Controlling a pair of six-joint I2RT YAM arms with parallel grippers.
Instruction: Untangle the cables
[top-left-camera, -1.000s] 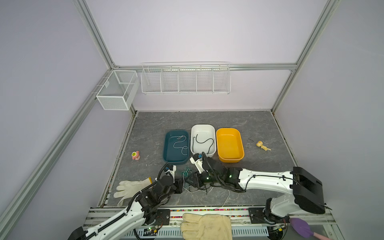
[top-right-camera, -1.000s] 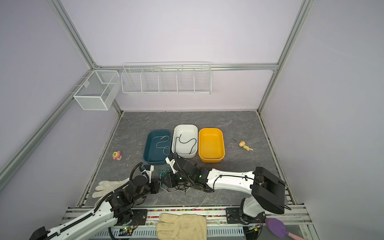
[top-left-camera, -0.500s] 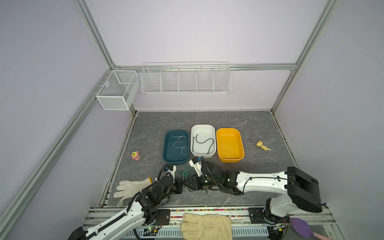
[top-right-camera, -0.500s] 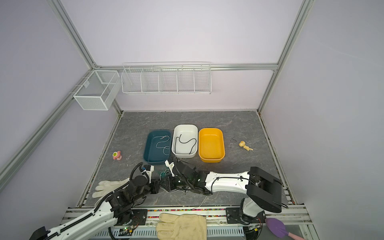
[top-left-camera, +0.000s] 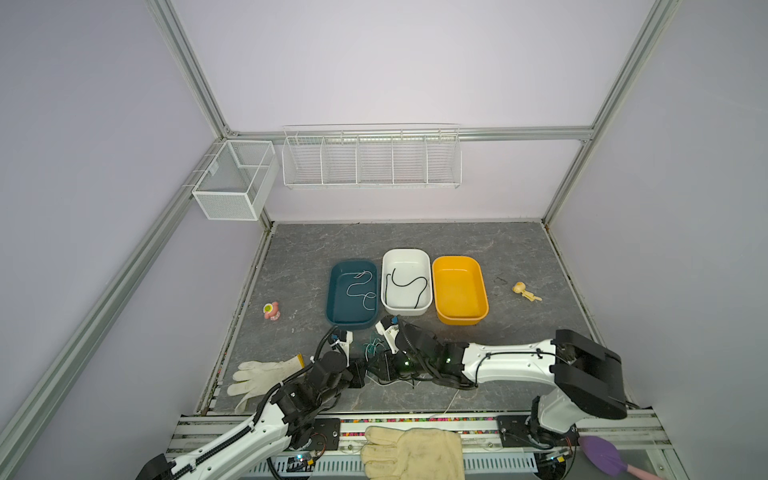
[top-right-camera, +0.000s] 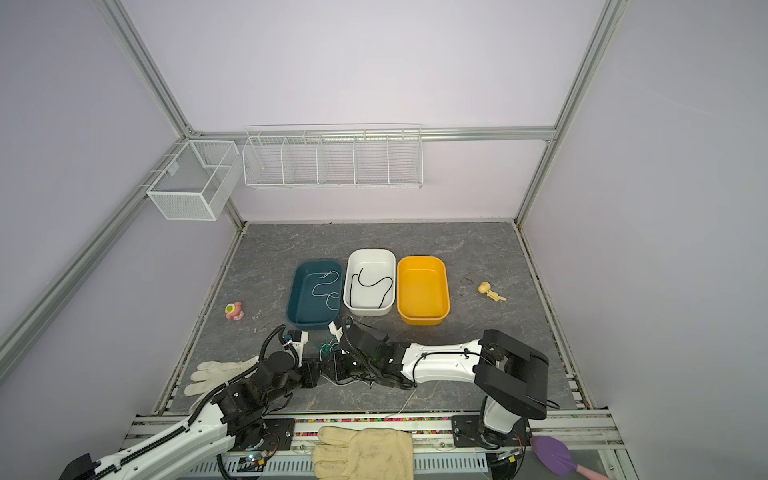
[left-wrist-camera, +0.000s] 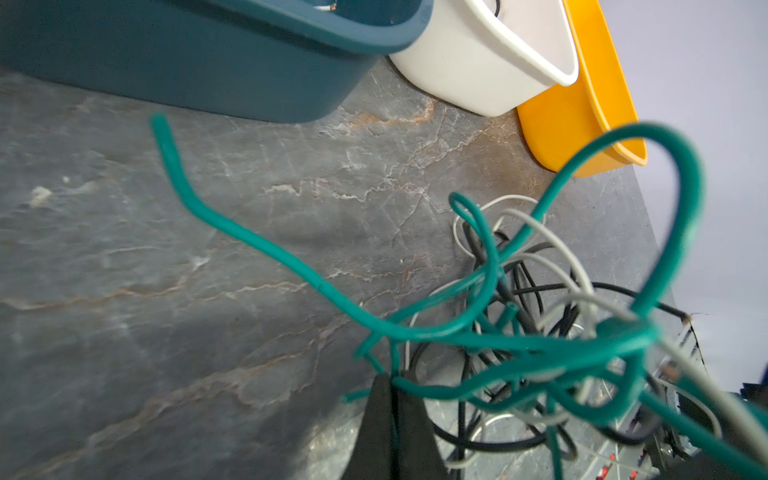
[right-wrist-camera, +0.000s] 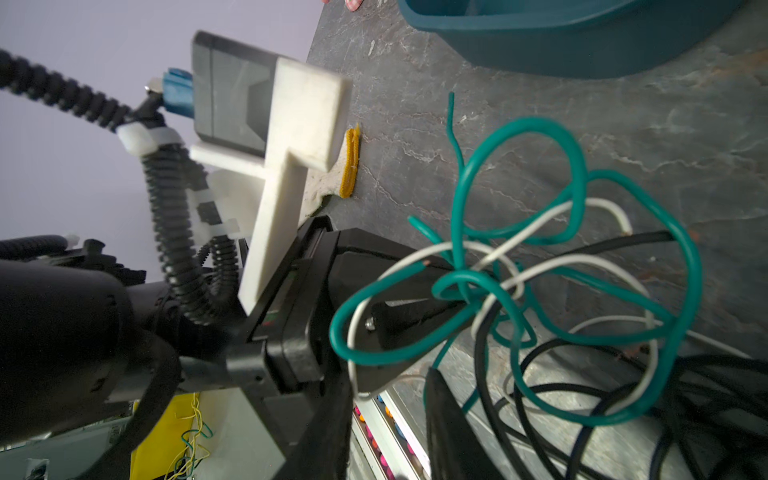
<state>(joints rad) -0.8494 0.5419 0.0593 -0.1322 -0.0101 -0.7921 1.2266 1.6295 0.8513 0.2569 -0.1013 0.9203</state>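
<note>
Right jaws have dropped beside the left jaws and stand apart, the left clamped on a teal strand of the light, springy tangle of thin teal, white and black cables (left-wrist-camera: 540, 345) between them, best taken at a free end.

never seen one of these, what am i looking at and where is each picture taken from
The left arm and right arm are robot arms fixed at the near edge of a grey table. Two pictures look down on the whole scene; the other two come from a camera on each wrist. On the table sit a teal tray holding a white cable, a white tray holding a black cable, a yellow tray and a glove. Between the arms lies a tangle of teal, white and black cables. The left hand is shut, apparently pinching a teal cable; the right hand is open.
</note>
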